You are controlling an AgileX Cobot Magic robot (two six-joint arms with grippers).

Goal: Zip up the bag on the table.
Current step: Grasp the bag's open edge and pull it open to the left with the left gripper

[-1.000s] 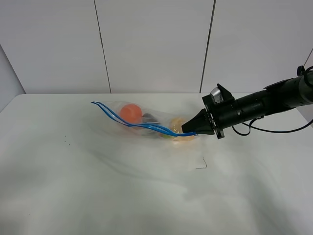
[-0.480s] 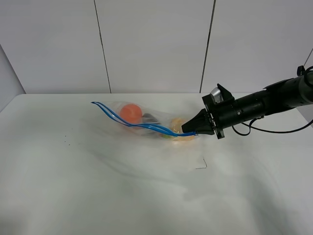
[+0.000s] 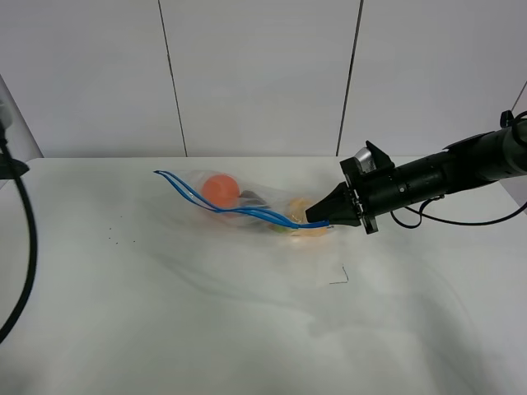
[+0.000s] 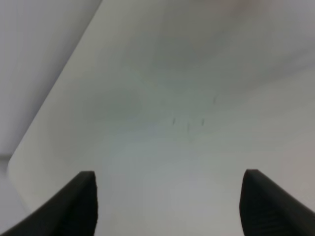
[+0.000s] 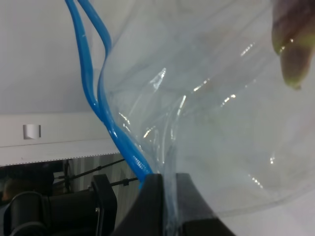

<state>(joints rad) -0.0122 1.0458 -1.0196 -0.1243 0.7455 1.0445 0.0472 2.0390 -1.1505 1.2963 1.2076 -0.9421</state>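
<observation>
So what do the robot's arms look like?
The right arm is a black tube with a silver piece and a thin black cable under it. The right tool is black and pointy. The left tool has two dark wedge-shaped fingers.

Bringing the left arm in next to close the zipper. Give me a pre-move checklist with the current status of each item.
1. Right gripper shut on the blue zipper strip of the clear crinkly plastic bag: ok.
2. Strip sealed end to end: not ok, its two tracks stand apart at the end away from the grip.
3. Left gripper open and empty: ok.
4. Left gripper close to the bag: not ok, its wrist view shows only the white table.
5. Slider present on the strip: cannot tell.
</observation>
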